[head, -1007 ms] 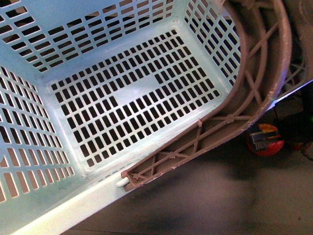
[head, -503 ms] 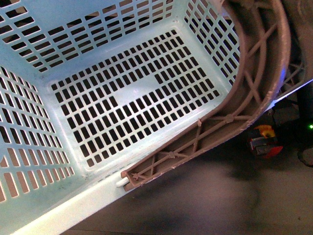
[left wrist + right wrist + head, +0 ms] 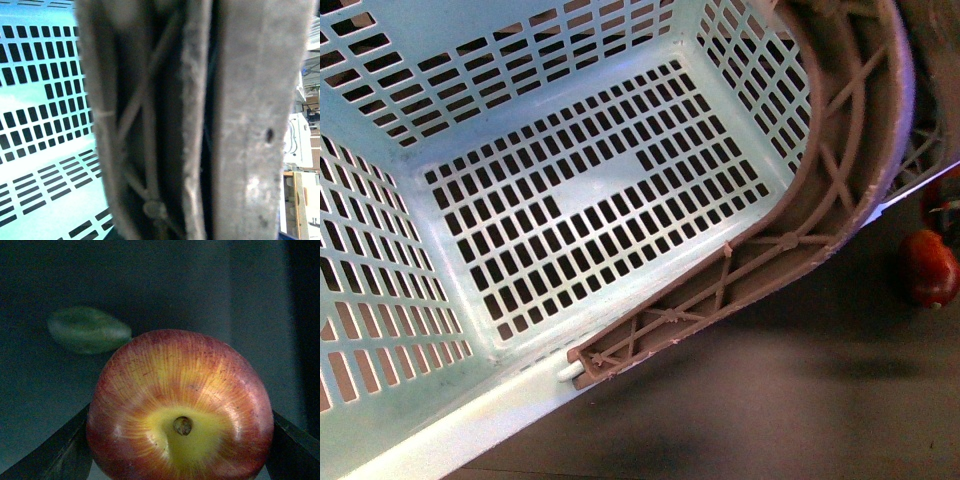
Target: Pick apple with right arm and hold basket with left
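The mint-green basket [image 3: 600,185] fills the front view, tilted, with its brownish-grey trussed handle [image 3: 840,170] arching along its right side. My left gripper [image 3: 192,222] is shut on that handle [image 3: 145,150], which fills the left wrist view; the basket wall [image 3: 40,100] lies behind it. My right gripper [image 3: 180,460] is shut on the apple [image 3: 180,405], red with a yellow patch round its stem dimple, between two dark fingers [image 3: 55,455]. A red fruit [image 3: 930,265] shows at the right edge of the front view; I cannot tell whether it is the apple.
A dark green oval fruit [image 3: 87,330] lies on the dark surface beyond the apple. A dark tabletop [image 3: 770,400] shows below the basket in the front view.
The right gripper with the red fruit has left its spot below the handle at the front view's right. A red fruit now shows further right, at the edge. The basket has not moved.
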Controlling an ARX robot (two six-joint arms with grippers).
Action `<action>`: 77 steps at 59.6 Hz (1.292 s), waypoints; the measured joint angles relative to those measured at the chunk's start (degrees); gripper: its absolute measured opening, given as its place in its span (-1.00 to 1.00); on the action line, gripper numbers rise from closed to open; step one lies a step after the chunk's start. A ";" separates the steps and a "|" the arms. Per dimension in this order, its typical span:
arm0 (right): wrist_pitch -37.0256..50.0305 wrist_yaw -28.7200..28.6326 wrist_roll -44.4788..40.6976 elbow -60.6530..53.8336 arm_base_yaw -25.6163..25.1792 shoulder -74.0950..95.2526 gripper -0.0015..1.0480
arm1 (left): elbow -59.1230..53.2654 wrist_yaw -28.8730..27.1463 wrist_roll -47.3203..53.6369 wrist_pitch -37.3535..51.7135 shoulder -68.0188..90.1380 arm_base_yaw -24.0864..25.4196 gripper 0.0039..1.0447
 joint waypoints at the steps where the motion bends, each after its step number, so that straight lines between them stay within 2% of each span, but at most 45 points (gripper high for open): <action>1: -0.02 -0.33 0.09 -0.37 -0.24 -0.85 0.52 | 0.00 0.00 0.00 0.00 0.00 0.00 -0.72; 15: -4.74 -6.43 5.88 -5.57 -2.47 -20.65 0.52 | 0.00 -0.02 0.02 0.00 0.00 0.00 -0.72; 27: -9.88 -8.83 9.07 -5.70 0.79 -35.95 0.52 | 0.00 0.02 0.00 0.00 0.00 0.00 -0.72; 36: -13.14 -8.83 12.24 -4.72 5.27 -44.98 0.52 | 0.00 -0.02 0.02 0.00 0.00 0.00 -0.72; 48: -15.87 -5.49 14.84 -3.98 16.17 -52.28 0.52 | 0.00 -0.04 0.02 0.00 0.00 0.00 -0.72; 62: -15.72 -0.55 16.17 -8.87 30.42 -49.64 0.52 | 0.00 -0.17 0.04 0.00 0.00 0.00 -0.72; 72: -15.21 0.92 17.09 -9.49 33.29 -47.36 0.52 | 0.00 -0.15 0.00 0.00 0.00 0.00 -0.72; 77: -15.21 1.14 17.59 -9.49 33.92 -47.15 0.78 | 0.00 -0.20 0.02 0.00 0.00 0.00 -0.72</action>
